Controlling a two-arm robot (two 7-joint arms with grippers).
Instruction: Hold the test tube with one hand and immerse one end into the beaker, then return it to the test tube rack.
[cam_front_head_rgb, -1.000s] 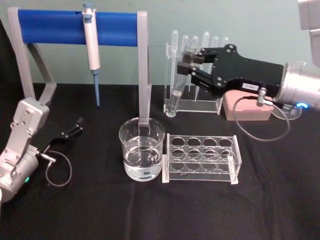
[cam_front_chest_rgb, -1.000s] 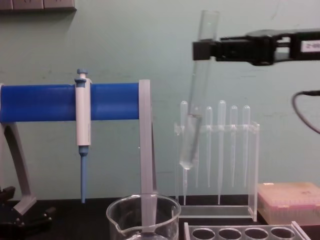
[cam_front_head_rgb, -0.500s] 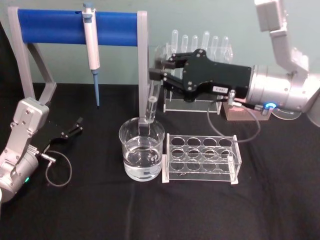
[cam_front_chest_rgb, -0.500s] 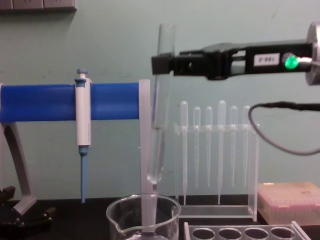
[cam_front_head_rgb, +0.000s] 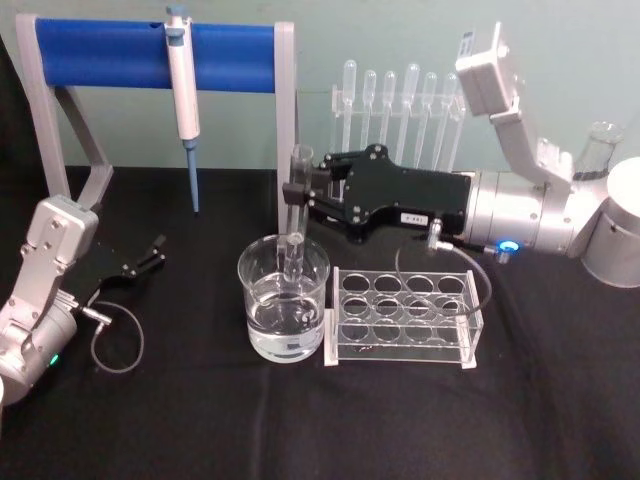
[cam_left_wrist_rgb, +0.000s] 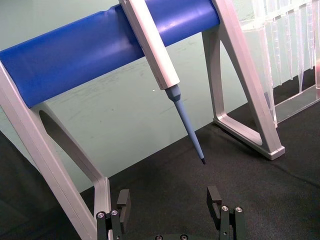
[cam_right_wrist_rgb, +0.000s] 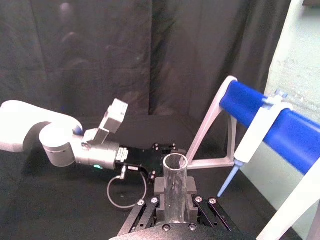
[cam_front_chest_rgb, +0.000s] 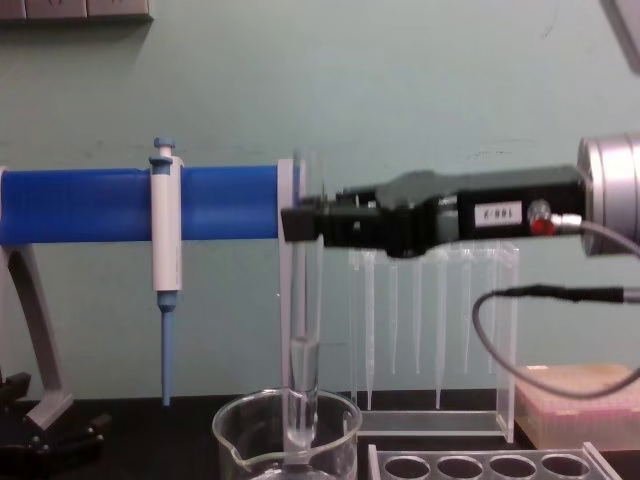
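On the far left, the left claw (cam_front_head_rgb: 150, 252) rests low on the black surface (cam_front_head_rgb: 200, 420). Its two fingers (cam_left_wrist_rgb: 122, 201) are spread wide apart and hold nothing.

Behind it stands a grey frame with a fat blue bar (cam_front_head_rgb: 100, 52) across the top. A white and blue dropper tool (cam_front_head_rgb: 182, 75) hangs from the bar, tip pointing down.

Next comes the beaker (cam_front_head_rgb: 284, 310), near the middle of the surface, with clear water in it. The test tube (cam_front_head_rgb: 296, 215) stands straight up over it. Its round bottom end is down inside the beaker, below the rim. I cannot tell if it touches the water. Its open top sticks up above the claw.

The right claw (cam_front_head_rgb: 305, 190) reaches in from the right, lying flat, and pinches the test tube near its top.

Just right of the beaker, touching it or almost, sits the clear rack (cam_front_head_rgb: 405, 318) with round holes. All the holes I can see are empty.

At the back, thin plastic droppers (cam_front_head_rgb: 400, 95) hang in a clear stand. A pink box (cam_front_chest_rgb: 580, 400) sits at the far right.
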